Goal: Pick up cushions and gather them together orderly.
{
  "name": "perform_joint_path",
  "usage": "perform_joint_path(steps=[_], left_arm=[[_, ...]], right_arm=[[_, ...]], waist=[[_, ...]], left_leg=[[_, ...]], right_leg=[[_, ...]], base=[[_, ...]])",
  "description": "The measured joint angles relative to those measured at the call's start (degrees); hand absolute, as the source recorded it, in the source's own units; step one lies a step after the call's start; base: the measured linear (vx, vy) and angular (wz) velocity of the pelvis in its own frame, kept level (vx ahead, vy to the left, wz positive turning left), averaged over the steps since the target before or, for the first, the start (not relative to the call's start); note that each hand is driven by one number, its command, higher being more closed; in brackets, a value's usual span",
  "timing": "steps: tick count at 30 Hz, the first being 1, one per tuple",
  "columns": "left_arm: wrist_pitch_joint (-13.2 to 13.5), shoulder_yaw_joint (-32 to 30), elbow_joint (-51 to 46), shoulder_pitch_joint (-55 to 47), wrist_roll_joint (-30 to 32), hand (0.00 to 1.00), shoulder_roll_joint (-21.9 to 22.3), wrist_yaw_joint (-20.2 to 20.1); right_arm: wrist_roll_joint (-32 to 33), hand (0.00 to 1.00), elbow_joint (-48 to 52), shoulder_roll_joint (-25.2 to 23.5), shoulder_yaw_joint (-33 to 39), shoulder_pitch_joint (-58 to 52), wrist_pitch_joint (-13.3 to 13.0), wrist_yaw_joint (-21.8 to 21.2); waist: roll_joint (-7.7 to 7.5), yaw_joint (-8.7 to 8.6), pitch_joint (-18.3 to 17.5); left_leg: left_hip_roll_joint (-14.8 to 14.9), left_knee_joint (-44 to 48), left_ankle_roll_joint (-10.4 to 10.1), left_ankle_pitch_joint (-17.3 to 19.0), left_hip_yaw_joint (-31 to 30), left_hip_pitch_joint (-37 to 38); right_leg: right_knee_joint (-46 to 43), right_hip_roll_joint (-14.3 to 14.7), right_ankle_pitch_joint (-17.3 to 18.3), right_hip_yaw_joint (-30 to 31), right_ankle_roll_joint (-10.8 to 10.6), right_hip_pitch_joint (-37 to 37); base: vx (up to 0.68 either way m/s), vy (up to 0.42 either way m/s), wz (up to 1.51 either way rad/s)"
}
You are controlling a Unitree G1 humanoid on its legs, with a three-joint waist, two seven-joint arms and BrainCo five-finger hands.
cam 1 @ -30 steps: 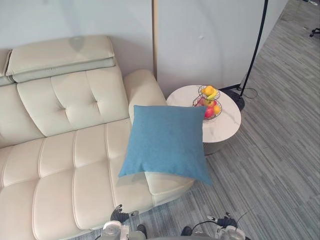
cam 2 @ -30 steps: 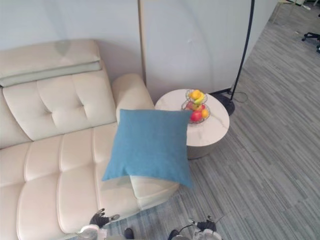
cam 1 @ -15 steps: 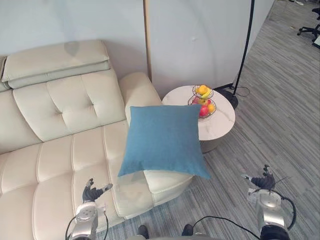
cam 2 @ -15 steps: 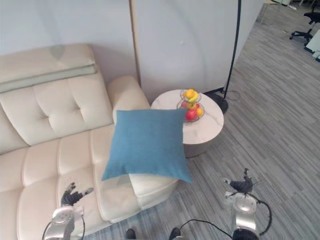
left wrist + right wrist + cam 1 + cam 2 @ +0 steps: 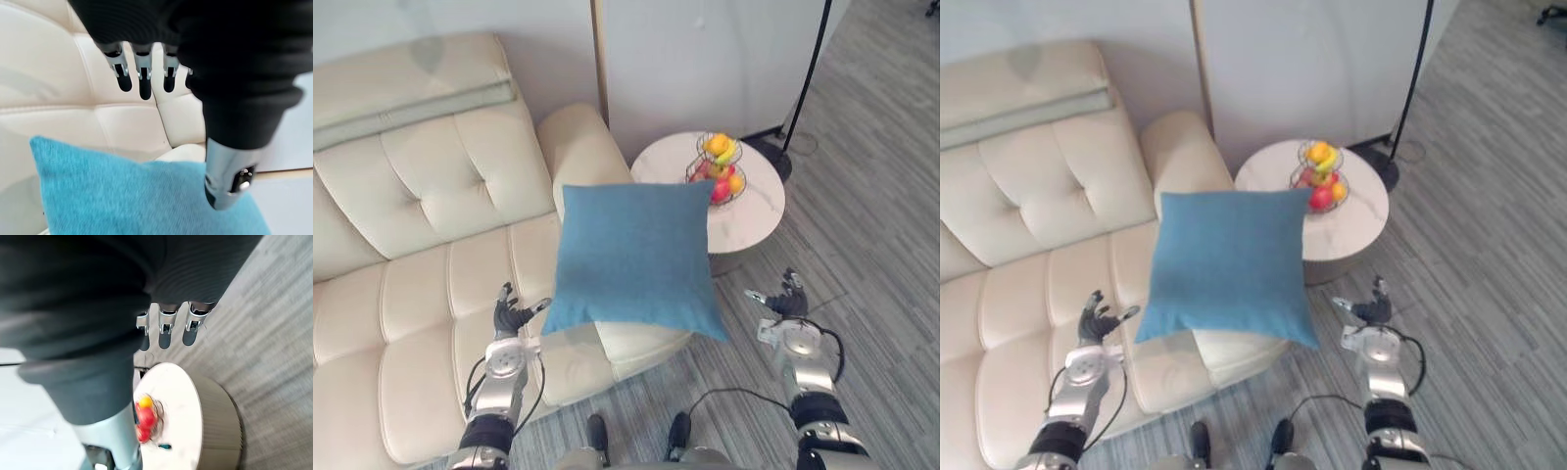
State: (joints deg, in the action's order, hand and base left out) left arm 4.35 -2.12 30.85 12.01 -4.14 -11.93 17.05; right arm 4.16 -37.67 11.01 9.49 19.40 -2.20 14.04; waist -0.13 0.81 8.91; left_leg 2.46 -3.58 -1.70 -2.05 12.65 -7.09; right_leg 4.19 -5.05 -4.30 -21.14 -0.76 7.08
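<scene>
Both arms came up within 1 s. Left hand (image 5: 509,318) is just beside the blue cushion (image 5: 636,257), right hand (image 5: 786,305) clear of its other side. Both are spread and empty. Cushion is propped on the sofa (image 5: 431,255) end. Left contact is unclear. Probably pre-grasp.

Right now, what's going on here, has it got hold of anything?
Nothing is held yet. The blue cushion sits propped at the armrest end of the cream sofa. The left hand hovers open over the seat by one lower corner, not touching it. The right hand hovers open over the floor on the other side, near the round side table with its fruit basket.
</scene>
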Motion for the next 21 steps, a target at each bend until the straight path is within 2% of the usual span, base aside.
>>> perform_joint_path(steps=[6, 7, 8, 9, 14, 21], left_arm=[[0.0, 3.6, 4.3, 10.2, -0.6, 0.0, 1.1, 1.7], [0.0, 4.0, 5.2, 11.7, -0.7, 1.0, 1.1, 1.7], [0.0, 4.3, 5.9, 12.8, -1.0, 1.0, 1.1, 1.7], [0.0, 4.5, 6.6, 14.4, -1.3, 1.0, 1.1, 1.7], [0.0, 5.6, 7.3, 21.0, -4.1, 1.0, -0.2, 3.0], [1.6, 6.2, 5.2, 22.1, -8.5, 1.0, -0.8, 3.0]], right_arm=[[2.3, 0.0, -4.7, -2.2, -4.2, 9.1, 0.1, 1.4], [2.7, 0.0, -5.1, -2.2, -5.1, 10.9, 0.1, 1.9], [2.7, 0.0, -5.7, -2.1, -5.4, 12.4, 0.1, 2.1], [2.8, 1.0, -6.1, -2.1, -5.6, 14.1, 0.2, 2.4], [3.6, 1.0, -6.1, -1.9, -8.3, 20.7, 0.5, 2.9], [7.2, 1.0, -4.1, -1.1, -10.4, 21.6, -0.1, 3.0]], waist=[[0.05, 1.45, 5.4], [0.02, 1.56, 6.2], [0.01, 1.57, 6.7], [0.02, 1.59, 7.3], [0.13, 1.88, 9.7], [0.18, 1.96, 9.9]], left_leg=[[0.1, 0.8, 0.3, -1.4, 0.3, -5.3], [0.2, 0.8, 0.4, -1.6, 0.5, -6.0], [0.2, 0.9, 0.4, -1.8, 0.6, -6.7], [0.2, 0.8, 0.4, -2.0, 0.7, -7.5], [0.3, 0.8, 0.5, -3.1, 1.0, -10.4], [0.4, 0.8, 0.4, -3.4, 0.9, -10.9]], right_leg=[[-1.3, -0.3, -1.5, 0.8, 0.7, 5.7], [-1.8, -0.3, -1.6, 1.1, 0.8, 6.9], [-2.1, -0.4, -1.7, 1.2, 1.0, 7.7], [-2.1, -0.4, -1.9, 1.3, 1.1, 8.6], [-2.0, -0.3, -3.1, 1.8, 1.6, 11.6], [-1.8, -0.1, -3.3, 1.9, 1.7, 12.2]], base=[[-0.09, 0.023, -0.05], [-0.07, 0.027, -0.08], [-0.06, 0.026, -0.08], [-0.04, 0.019, -0.08], [-0.01, 0.01, -0.03], [0.0, 0.0, 0.0]])
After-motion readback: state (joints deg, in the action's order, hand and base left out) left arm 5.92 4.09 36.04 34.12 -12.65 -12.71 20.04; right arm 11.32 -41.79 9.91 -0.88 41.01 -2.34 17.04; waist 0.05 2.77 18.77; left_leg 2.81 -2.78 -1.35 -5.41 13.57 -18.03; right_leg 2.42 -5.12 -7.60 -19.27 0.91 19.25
